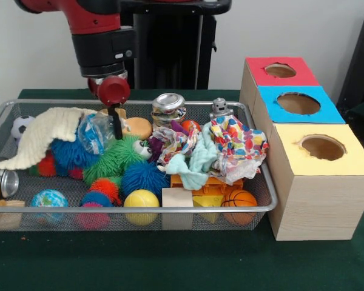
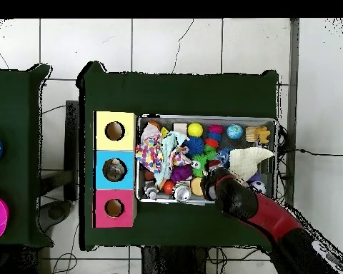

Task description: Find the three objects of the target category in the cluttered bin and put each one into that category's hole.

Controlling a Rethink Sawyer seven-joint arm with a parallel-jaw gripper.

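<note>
The wire mesh bin (image 1: 170,210) lies on the green table and is full of toys and cloths; it also shows in the overhead view (image 2: 203,118). One see-through wrinkly bottle with a blue label (image 1: 94,132) lies at the back left of the bin, beside a cream cloth (image 1: 42,134). My gripper (image 1: 116,128) hangs down into the bin right beside the bottle's right end, touching or almost touching it. In the overhead view my gripper (image 2: 213,175) is mostly hidden under the arm. No other plastic bottle shows. The red-faced hole (image 1: 280,70) is on the farthest box, right of the bin.
A shiny metal can (image 1: 168,108) stands at the bin's back, another (image 1: 6,182) lies at the left. A green fuzzy toy (image 1: 115,159), a blue spiky ball (image 1: 144,177) and patterned cloths (image 1: 236,145) crowd the middle. The blue-faced hole (image 1: 298,103) and the yellow-faced hole (image 1: 322,147) are nearer the camera.
</note>
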